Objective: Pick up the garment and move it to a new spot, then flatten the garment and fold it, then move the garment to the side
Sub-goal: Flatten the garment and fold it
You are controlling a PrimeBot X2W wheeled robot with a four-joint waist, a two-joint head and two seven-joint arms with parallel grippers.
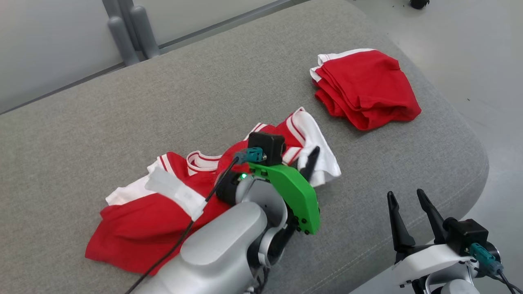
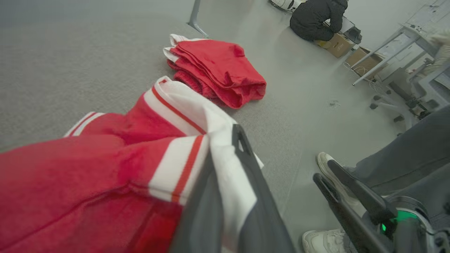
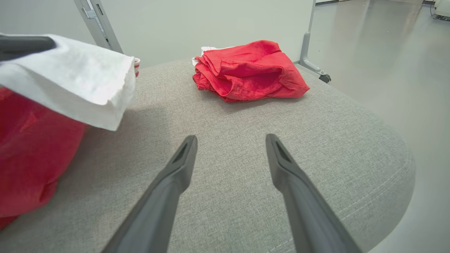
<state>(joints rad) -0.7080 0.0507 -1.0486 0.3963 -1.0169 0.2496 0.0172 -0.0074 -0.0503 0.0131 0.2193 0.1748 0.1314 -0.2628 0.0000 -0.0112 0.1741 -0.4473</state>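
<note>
The red and white jersey (image 1: 135, 228) lies crumpled on the grey fabric cushion (image 1: 163, 102). Most of its red body is spread to the left of the left jaws and behind them, under the pale forearm. Its striped collar (image 1: 200, 160) sits just left of the wrist.

The left jaws are clamped tight on the jersey's white sleeve (image 1: 322, 159). In the left wrist view the white cloth runs down between the two dark fingers (image 2: 253, 182), which are pressed onto it from both sides. The red-striped cuff (image 2: 175, 165) bunches up just to their left. From the right wrist view, the gripped sleeve hangs a little above the cushion, with a shadow under it.

Ahead of the left jaws and to their right, well apart from them, a folded red garment (image 1: 367, 90) rests near the cushion's far right edge. It touches neither pair of jaws.

The right jaws stand wide open and hold nothing. Their fingers (image 1: 397, 224) are over the cushion's near right corner, pointing toward the folded garment. Bare cushion shows between them in the right wrist view. The gripped sleeve is to their left, near but not touching.

Past the cushion on the right of the left wrist view are a grey trouser leg (image 2: 404, 158) and white shoes (image 2: 325, 161) on the floor.
</note>
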